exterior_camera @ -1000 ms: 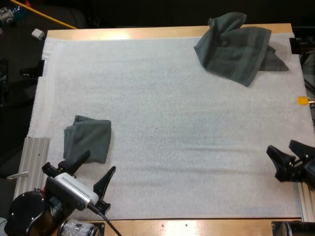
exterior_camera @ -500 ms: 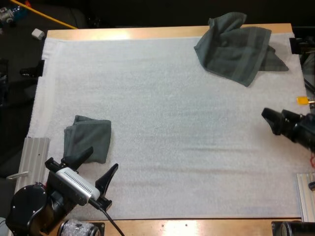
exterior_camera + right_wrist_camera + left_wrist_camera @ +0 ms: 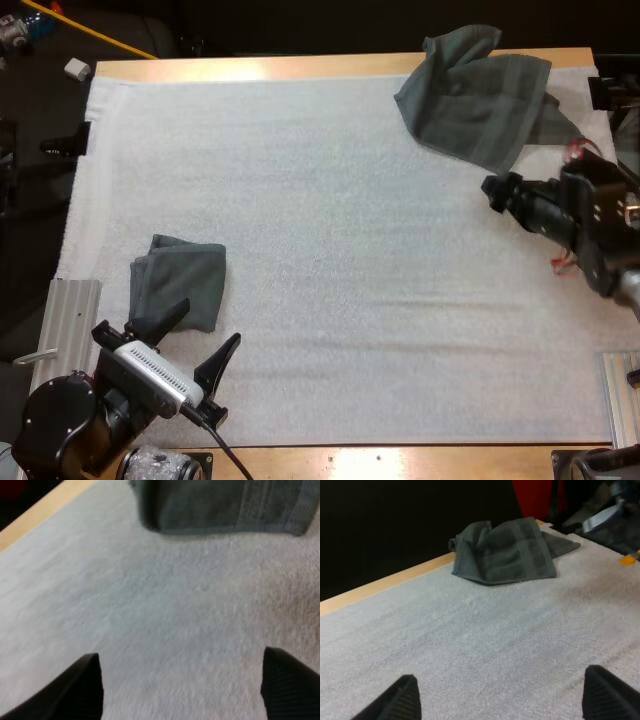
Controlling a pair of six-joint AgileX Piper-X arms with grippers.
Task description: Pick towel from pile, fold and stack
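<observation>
Grey-green cloth lay in two places on the white mat (image 3: 330, 250). A crumpled towel (image 3: 480, 95) sat at the upper right of the high view, heaped against the far edge of the wooden table (image 3: 250, 68), with one corner trailing toward the mat's right edge. A folded towel (image 3: 178, 282) lay flat at the lower left, well apart from the first and near a ribbed metal rail (image 3: 68, 320).

The left end effector (image 3: 207, 323) hovered at the lower left of the high view, just below the folded towel, released and holding nothing. One fingertip overlapped the towel's near edge there, but it was well above it, not touching. In the left wrist view its black fingers (image 3: 402, 700) stood wide apart over bare mat, with the crumpled towel (image 3: 507, 552) far ahead at the table's edge.

The right end effector (image 3: 497, 190) was at the right of the high view, just below the crumpled towel, near it but not touching. In the right wrist view its fingers (image 3: 85, 685) were spread apart above bare mat, empty, with the towel's hemmed edge (image 3: 225, 505) just ahead.
</observation>
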